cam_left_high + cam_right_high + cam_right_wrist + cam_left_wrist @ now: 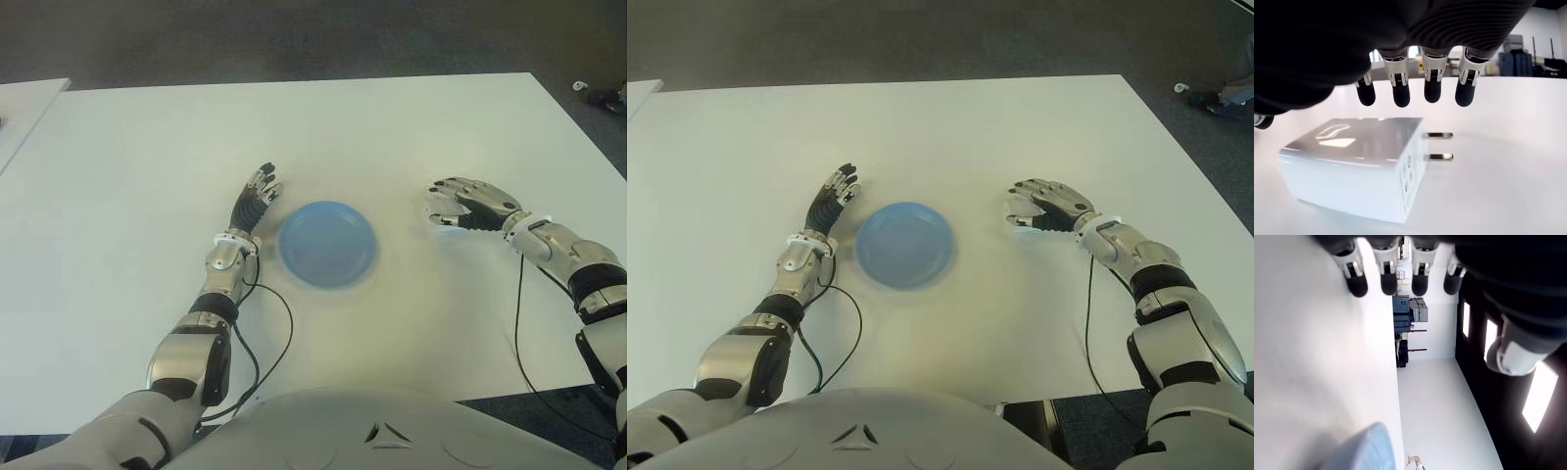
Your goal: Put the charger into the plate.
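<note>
A white charger [1352, 166] with two metal prongs lies on the white table [392, 137], right of the blue plate [327, 243]. In the eye views only its white edge [437, 211] peeks out under my right hand [453, 201]. That hand hovers just over the charger with its fingers [1400, 93] stretched above it, open and not touching it in the right wrist view. My left hand [257, 194] shows just left of the plate, fingers [1386, 281] straight and holding nothing. The plate has nothing in it.
A black cable [279, 343] loops on the table by my left forearm and another [519, 323] runs along my right arm. A second table's corner [24, 108] shows at the far left. Small objects [602, 95] lie on the floor beyond the table's right corner.
</note>
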